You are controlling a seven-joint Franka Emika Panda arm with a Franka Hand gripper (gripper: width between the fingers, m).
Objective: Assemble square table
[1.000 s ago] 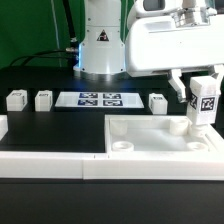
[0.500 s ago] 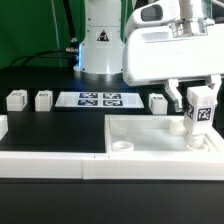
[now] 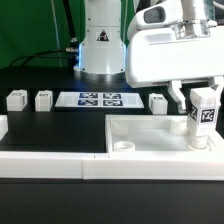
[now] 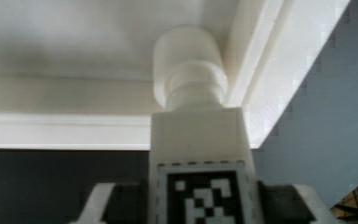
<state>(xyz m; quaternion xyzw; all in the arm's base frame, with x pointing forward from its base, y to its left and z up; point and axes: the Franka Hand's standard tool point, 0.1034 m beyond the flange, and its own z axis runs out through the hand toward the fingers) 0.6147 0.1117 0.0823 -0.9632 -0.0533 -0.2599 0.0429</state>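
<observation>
The white square tabletop [image 3: 165, 140] lies on the black table at the exterior view's right, rim up, with a round socket [image 3: 123, 146] at its near corner. My gripper [image 3: 202, 98] is shut on a white tag-marked leg [image 3: 204, 113] and holds it upright over the tabletop's near right corner, its lower end down at the tabletop. In the wrist view the leg [image 4: 202, 140] runs from my fingers [image 4: 108, 203] down to the tabletop's corner rim [image 4: 265, 50]. Three more legs stand behind: two at the left [image 3: 16, 99] [image 3: 43, 99], one near the tabletop [image 3: 158, 102].
The marker board [image 3: 99, 99] lies flat between the loose legs, in front of the robot base [image 3: 100, 45]. A long low white border wall [image 3: 50, 162] runs along the front of the table, left of the tabletop.
The gripper with the leg has settled slightly lower over the tabletop's near right corner. The other legs have not moved.
</observation>
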